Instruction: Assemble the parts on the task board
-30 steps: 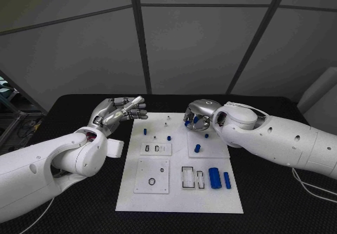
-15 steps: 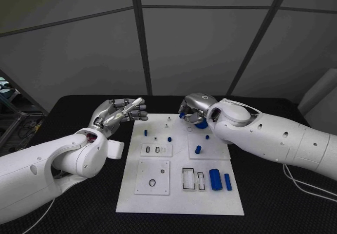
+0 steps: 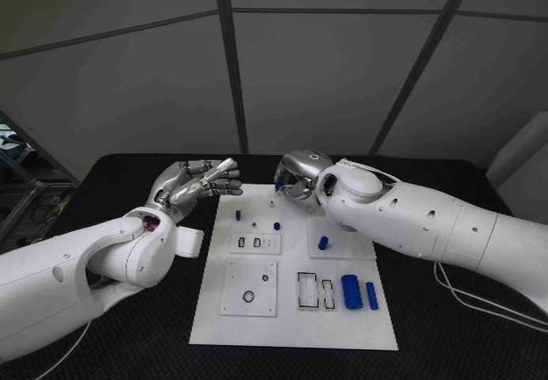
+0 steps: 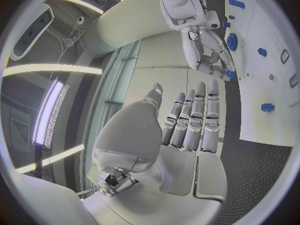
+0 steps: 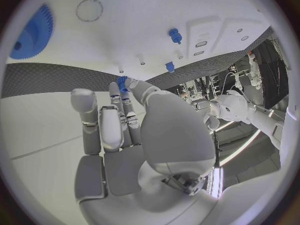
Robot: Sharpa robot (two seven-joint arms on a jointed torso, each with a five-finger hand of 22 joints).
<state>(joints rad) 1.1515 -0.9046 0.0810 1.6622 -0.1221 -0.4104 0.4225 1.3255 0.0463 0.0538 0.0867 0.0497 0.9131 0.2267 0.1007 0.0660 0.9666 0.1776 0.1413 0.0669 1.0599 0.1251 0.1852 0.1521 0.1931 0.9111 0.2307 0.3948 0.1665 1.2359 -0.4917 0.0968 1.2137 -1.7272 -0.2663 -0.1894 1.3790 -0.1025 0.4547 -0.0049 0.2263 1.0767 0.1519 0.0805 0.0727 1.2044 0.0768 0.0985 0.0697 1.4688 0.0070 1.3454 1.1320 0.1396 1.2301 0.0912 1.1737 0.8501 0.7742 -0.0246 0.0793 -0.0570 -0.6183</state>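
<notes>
- From my head I am seeing the task board [image 3: 291, 317] lying in the middle of the black table [image 3: 457, 317], with blue parts on it: two cylinders [image 3: 359, 294] side by side near its right edge and a small peg [image 3: 323, 242] standing further up.
- My right wrist view is showing a blue gear [image 5: 34, 32] on the board, which my arm is hiding from the head.
- My right hand [image 3: 299, 176] is hovering over the far edge of the board, pinching a small blue part [image 5: 122, 82] at my fingertips.
- My left hand [image 3: 196, 182] is waiting beside the board's far left corner, fingers straight and close together, holding nothing.
</notes>
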